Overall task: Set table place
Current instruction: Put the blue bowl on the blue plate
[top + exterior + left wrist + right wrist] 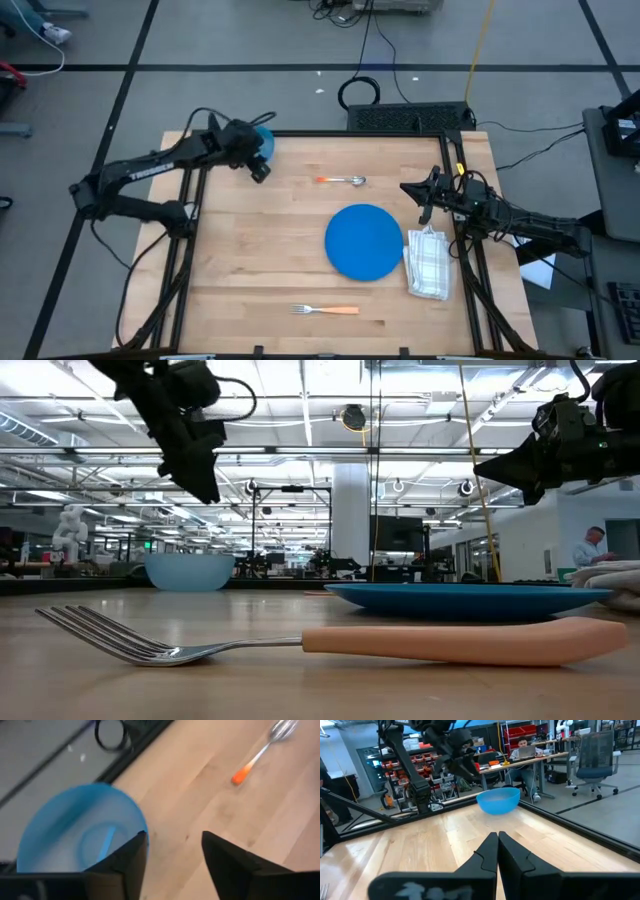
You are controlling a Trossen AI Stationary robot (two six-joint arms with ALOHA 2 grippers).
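Looking straight down first: the table (250, 270) fills the middle of the shot, light planks in a black frame, with a blue plate (365, 241) right of centre, a folded checked cloth (429, 263) touching its right side, an orange-handled fork (327, 310) near the front edge and an orange-handled spoon (341, 180) toward the back. The left gripper (258, 167) hovers just beside a light blue bowl (264, 141) at the back-left corner, and the right gripper (412, 189) hangs near the right edge, above the cloth. From table height the fork (340, 642) lies right up front, the plate (465, 598) behind it and the bowl (190, 571) far back, with both arms up in the air holding nothing. The left wrist view shows its fingers (127, 865) spread apart and empty, the bowl (75, 835) just beside them. The right wrist view shows its fingers (487, 855) pressed together on nothing, the bowl (498, 800) well across the table. My guess: the bowl is stiff, light and slick, so pinching the rim wall works best; the cutlery is thin and low, so go for the fat handle; the cloth is soft and will droop.
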